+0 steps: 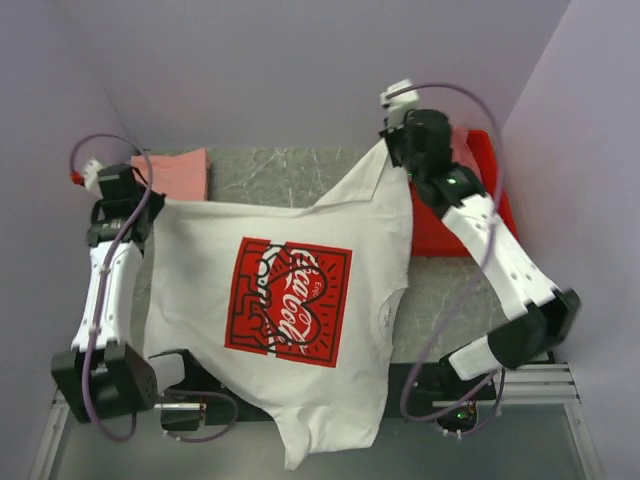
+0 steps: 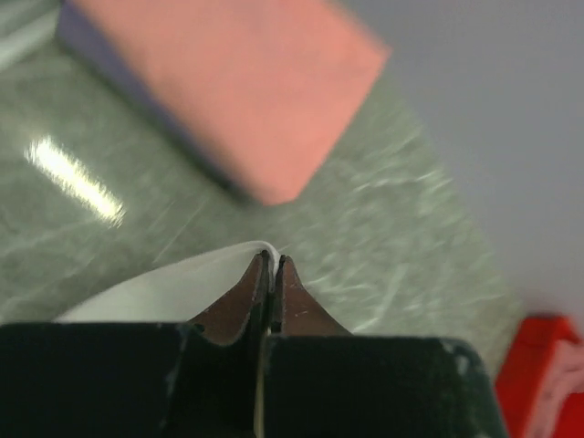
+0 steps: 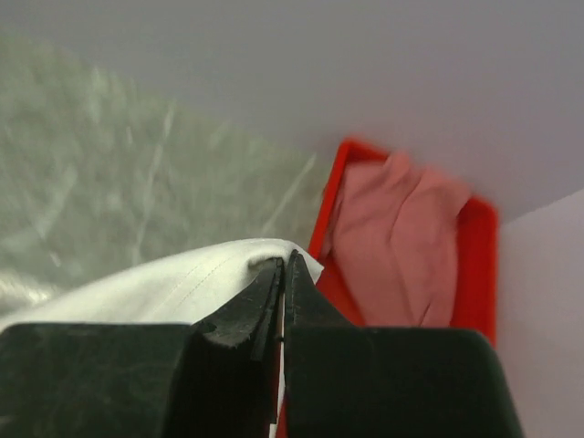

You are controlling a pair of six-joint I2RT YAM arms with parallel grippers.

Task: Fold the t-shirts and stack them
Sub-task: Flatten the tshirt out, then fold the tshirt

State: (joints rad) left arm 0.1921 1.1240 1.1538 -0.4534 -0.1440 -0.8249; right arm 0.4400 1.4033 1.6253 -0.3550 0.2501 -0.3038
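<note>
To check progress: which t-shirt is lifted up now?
The white t-shirt with the red print, hanging spread. The salmon t-shirt lies folded at far left on the table; the pink t-shirt sits crumpled in the red tray.

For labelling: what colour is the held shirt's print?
The print is red with white lettering; top external view.

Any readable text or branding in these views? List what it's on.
"Coca-Cola": white script, turned sideways, in the red print on the white t-shirt.
Small word beside the script: too small to read.
Red tray, folded pink shirt: no text visible.
</note>
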